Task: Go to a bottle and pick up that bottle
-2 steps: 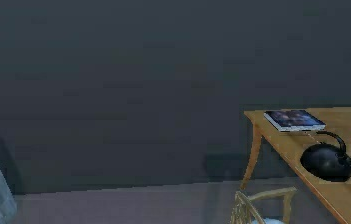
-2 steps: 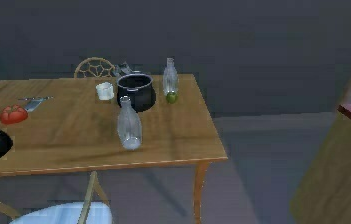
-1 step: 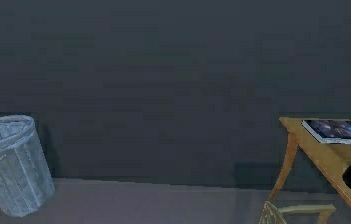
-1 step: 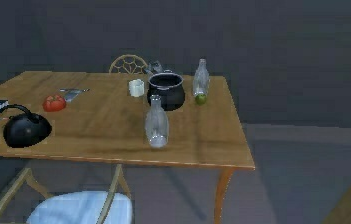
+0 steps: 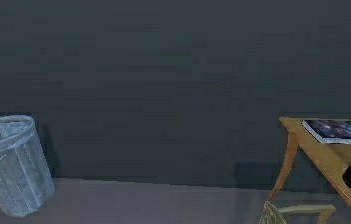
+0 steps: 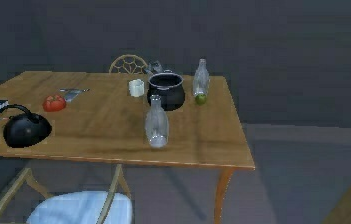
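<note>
A clear glass bottle [image 6: 157,122] stands upright near the front of a wooden table [image 6: 103,150], in the middle of the arm side view. A second clear bottle [image 6: 201,78] stands farther back toward the table's right end, with a small green round thing [image 6: 200,99] at its foot. Between the two bottles sits a black pot [image 6: 167,90].
On the table also lie a white cup [image 6: 136,88], a red round thing [image 6: 54,102], a black kettle [image 6: 26,130] and a book [image 5: 335,130]. A white-seated chair [image 6: 78,205] stands at the near side and another chair [image 6: 133,64] behind. A grey bin [image 5: 15,165] stands by the dark wall.
</note>
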Controlling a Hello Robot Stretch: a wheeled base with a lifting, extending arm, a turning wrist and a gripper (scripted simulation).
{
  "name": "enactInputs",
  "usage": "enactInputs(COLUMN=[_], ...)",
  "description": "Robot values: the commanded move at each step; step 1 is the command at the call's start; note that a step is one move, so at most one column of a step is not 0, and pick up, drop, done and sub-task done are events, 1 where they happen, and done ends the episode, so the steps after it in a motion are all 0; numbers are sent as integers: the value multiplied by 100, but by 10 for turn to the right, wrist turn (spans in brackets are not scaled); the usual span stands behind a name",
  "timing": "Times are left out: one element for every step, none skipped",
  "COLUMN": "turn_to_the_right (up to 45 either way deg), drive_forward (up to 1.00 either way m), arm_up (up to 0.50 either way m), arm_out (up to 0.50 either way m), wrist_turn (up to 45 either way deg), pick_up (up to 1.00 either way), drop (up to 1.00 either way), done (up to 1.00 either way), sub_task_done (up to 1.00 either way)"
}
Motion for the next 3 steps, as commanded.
enactInputs(turn_to_the_right=[0, 0, 0], drive_forward=[0, 0, 0], arm_up=[38, 0, 0], arm_out=[0, 40, 0], wrist_turn=[0, 0, 450], pick_up=[0, 0, 0], drop=[0, 0, 0], done=[0, 0, 0], sub_task_done=[0, 0, 0])
